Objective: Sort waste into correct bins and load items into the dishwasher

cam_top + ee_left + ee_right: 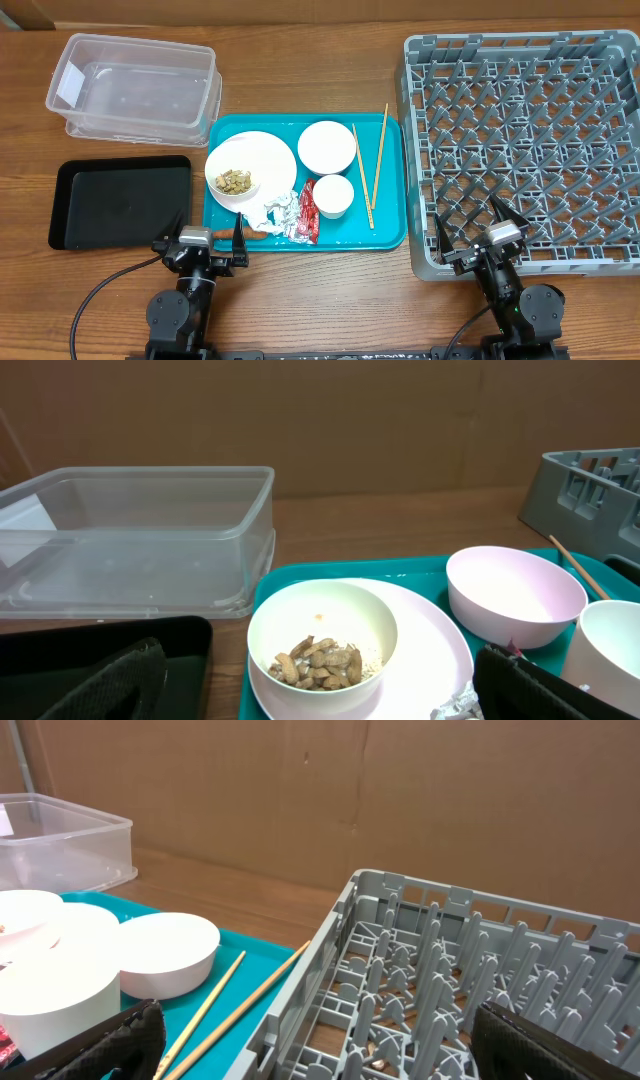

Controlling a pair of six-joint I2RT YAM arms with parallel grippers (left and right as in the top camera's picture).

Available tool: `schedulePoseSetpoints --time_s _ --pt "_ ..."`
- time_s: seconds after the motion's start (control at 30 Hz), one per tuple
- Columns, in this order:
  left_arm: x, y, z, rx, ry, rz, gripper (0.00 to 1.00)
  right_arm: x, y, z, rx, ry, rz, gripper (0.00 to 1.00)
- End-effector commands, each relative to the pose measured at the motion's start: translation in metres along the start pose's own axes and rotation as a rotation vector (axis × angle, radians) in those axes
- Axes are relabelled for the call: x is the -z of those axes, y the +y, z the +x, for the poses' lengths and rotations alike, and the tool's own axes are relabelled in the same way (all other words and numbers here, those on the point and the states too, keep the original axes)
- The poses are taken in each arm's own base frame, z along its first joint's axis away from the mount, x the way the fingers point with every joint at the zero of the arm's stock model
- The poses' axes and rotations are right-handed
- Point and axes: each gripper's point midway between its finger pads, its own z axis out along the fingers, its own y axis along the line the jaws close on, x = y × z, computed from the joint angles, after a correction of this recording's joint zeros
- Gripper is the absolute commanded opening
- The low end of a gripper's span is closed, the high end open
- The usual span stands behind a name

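The left gripper (207, 232) and right gripper (470, 228) hang empty, jaws apart. Best start: the left one pinches the crumpled foil (280, 212) from above, lifting clear of the scrap bowl (236, 180).

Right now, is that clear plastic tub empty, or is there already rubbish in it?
Empty. Overhead and left wrist views show the clear tub with a bare floor; the crumpled foil lies on the teal tray.

On the teal tray (390, 230): one plate (272, 150); two bowls (327, 146); one cup (333, 195); two chopsticks (380, 155); one foil lump (280, 212); one wrapper (307, 215); one carrot (258, 236); left of it, one clear tub (135, 90) and one black tray (120, 200); right of it, one rack (525, 150).
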Motion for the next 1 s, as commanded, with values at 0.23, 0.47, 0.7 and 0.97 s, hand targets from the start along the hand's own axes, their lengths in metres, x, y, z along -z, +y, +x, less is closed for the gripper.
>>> schedulePoseSetpoints --time_s 0.23,0.47,0.7,0.97 --pt "0.0 -0.003 -0.001 -0.016 -0.008 0.019 1.0 0.0 -0.001 0.002 -0.027 -0.005 0.007 1.0" --pt "0.002 -0.003 -0.002 0.073 0.006 0.021 1.0 0.001 -0.012 0.001 -0.155 -0.007 0.069 1.0" --pt "0.013 0.004 -0.026 0.086 0.069 -0.023 1.0 0.012 -0.035 -0.028 -0.195 0.017 0.19 1.0" --pt "0.004 0.0 -0.052 0.12 0.241 -0.007 1.0 0.013 -0.045 -0.075 -0.217 0.123 0.216 1.0"
